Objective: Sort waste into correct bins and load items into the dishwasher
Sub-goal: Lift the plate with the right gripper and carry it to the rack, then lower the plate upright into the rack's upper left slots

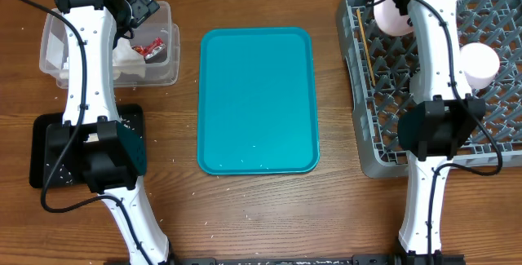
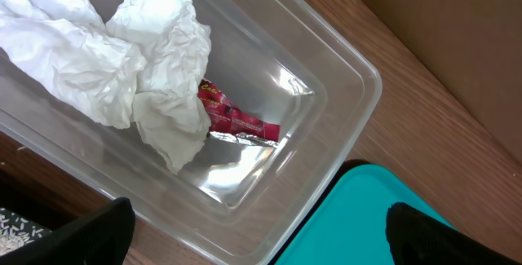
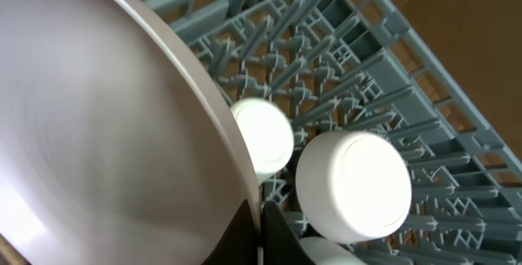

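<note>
Spread wide with nothing between them, the jaws of the left gripper (image 2: 265, 234) are held above the clear tub (image 2: 342, 77). Those of the right gripper (image 3: 259, 234) appear clamped on the rim of the plate (image 3: 106, 134), which is held over the dish rack (image 1: 383, 94). A bowl (image 3: 355, 183), a cup (image 3: 263, 134) and the chopsticks (image 1: 364, 49) are already racked. Only white specks are carried by the teal tray (image 1: 257, 102). The napkin (image 2: 122, 61) and sauce packet (image 2: 236, 120) are binned in the tub, and rice grains (image 2: 18, 231) are seen on the black tray (image 1: 45, 147). Only the plate is judged left to be slotted.
</note>
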`<state>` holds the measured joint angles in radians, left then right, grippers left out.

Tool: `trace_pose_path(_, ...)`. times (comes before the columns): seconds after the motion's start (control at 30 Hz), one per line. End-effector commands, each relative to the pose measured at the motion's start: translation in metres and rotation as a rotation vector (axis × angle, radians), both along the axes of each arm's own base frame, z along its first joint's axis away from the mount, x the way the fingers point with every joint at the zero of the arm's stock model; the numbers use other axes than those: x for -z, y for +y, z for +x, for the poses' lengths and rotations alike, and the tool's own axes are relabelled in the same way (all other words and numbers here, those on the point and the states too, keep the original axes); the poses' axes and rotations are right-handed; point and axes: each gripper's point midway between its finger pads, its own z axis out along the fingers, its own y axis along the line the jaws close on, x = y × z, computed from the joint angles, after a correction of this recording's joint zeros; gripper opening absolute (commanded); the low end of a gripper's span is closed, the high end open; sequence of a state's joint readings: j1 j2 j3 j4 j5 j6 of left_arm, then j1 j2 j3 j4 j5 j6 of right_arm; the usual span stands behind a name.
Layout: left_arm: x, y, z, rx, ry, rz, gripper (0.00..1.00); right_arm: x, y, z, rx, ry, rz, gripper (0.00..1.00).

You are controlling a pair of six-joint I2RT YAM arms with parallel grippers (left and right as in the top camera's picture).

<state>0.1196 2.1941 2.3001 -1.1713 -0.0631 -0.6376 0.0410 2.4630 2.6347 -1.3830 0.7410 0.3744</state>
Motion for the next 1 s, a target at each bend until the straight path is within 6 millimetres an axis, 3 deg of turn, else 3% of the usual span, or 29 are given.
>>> trace_pose_path(0.0, -0.009, -0.002, 0.002, -0.007, -0.025, -0.008, 1.00, 0.009, -0.001, -0.002, 0.020, 0.017, -0.022, 0.04)
trace_pose_path(0.17, -0.009, -0.002, 0.002, -0.007, -0.025, -0.008, 1.00, 0.006, 0.010, -0.001, -0.001, 0.011, -0.021, 0.04)
trace_pose_path(0.3, -0.009, -0.002, 0.002, -0.007, -0.025, -0.008, 1.00, -0.006, 0.020, -0.003, -0.023, -0.006, 0.001, 0.12)
trace_pose_path(0.43, -0.009, -0.002, 0.002, -0.007, -0.025, -0.008, 1.00, -0.029, 0.037, -0.009, -0.074, -0.053, 0.106, 0.18)
trace_pose_path(0.47, -0.009, -0.002, 0.002, -0.007, -0.025, -0.008, 1.00, -0.036, 0.042, -0.011, -0.090, -0.064, 0.139, 0.31)
trace_pose_path(0.5, -0.009, -0.002, 0.002, -0.007, -0.025, -0.008, 1.00, -0.043, 0.047, -0.015, -0.108, -0.077, 0.175, 0.36)
trace_pose_path(0.6, -0.009, -0.002, 0.002, -0.007, -0.025, -0.008, 1.00, -0.071, 0.064, -0.027, -0.170, -0.122, 0.304, 0.38)
trace_pose_path(0.67, -0.009, -0.002, 0.002, -0.007, -0.025, -0.008, 1.00, -0.091, 0.072, -0.036, -0.212, -0.161, 0.375, 0.63)
trace_pose_path(0.73, -0.009, -0.002, 0.002, -0.007, -0.025, -0.008, 1.00, -0.113, 0.072, -0.041, -0.233, -0.217, 0.410, 1.00)
trace_pose_path(0.8, -0.009, -0.002, 0.002, -0.007, -0.025, -0.008, 1.00, -0.133, 0.059, -0.041, -0.222, -0.286, 0.402, 1.00)
trace_pose_path(0.83, -0.009, -0.002, 0.002, -0.007, -0.025, -0.008, 1.00, -0.138, 0.051, -0.039, -0.214, -0.312, 0.398, 0.92)
trace_pose_path(0.9, -0.009, -0.002, 0.002, -0.007, -0.025, -0.008, 1.00, -0.144, 0.033, -0.034, -0.191, -0.356, 0.399, 0.51)
trace_pose_path(0.97, -0.009, -0.002, 0.002, -0.007, -0.025, -0.008, 1.00, -0.141, 0.012, -0.027, -0.169, -0.385, 0.428, 0.30)
